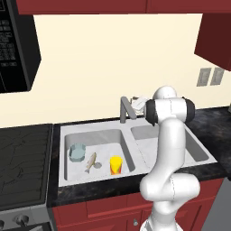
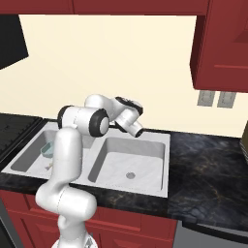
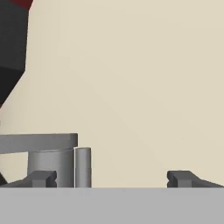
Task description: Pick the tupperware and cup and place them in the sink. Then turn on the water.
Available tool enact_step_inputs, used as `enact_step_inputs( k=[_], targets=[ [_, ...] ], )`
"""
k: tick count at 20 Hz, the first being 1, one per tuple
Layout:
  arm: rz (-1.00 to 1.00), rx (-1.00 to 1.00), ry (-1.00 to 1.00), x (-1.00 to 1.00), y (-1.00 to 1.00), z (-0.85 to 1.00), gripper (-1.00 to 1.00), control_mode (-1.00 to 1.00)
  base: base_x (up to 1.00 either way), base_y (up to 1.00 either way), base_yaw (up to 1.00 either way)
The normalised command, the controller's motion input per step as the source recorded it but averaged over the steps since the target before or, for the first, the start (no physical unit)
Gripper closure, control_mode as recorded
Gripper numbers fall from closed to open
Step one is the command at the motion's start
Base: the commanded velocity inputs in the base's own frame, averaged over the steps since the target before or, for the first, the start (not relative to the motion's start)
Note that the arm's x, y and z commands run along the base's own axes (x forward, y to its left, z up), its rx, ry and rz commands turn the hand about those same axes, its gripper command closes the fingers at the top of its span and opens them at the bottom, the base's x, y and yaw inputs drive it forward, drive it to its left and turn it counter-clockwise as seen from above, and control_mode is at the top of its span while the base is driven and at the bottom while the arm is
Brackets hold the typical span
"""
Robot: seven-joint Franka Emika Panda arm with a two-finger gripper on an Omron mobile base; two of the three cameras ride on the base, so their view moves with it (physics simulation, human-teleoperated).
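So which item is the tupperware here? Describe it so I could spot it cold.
Find the grey double-basin sink set in the black counter, and look in the basin nearer the stove. The tupperware lies at that basin's far left: a shallow, pale blue-grey container with rounded corners, unlike the tan fish and the yellow cup beside it.

White Franka arm [image 1: 168, 149] rising upright from its base, elbow bent forward at shoulder height, wrist angled toward the back wall, gripper [image 3: 113, 178] with jaws spread wide and nothing between them, hand seemingly level.
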Motion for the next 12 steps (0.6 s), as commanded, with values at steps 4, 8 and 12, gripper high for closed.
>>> enact_step_inputs(
  k=[4, 8, 12],
  targets=[
    [0.00, 0.00, 0.00, 0.26, 0.04, -0.13, -1.00, -1.00, 0.00, 0.00, 0.00],
    [0.00, 0.00, 0.00, 0.19, 0.00, -0.04, 1.00, -1.00, 0.00, 0.00, 0.00],
    [0.00, 0.00, 0.00, 0.00, 0.00, 0.00, 1.00, -1.00, 0.00, 0.00, 0.00]
  ],
)
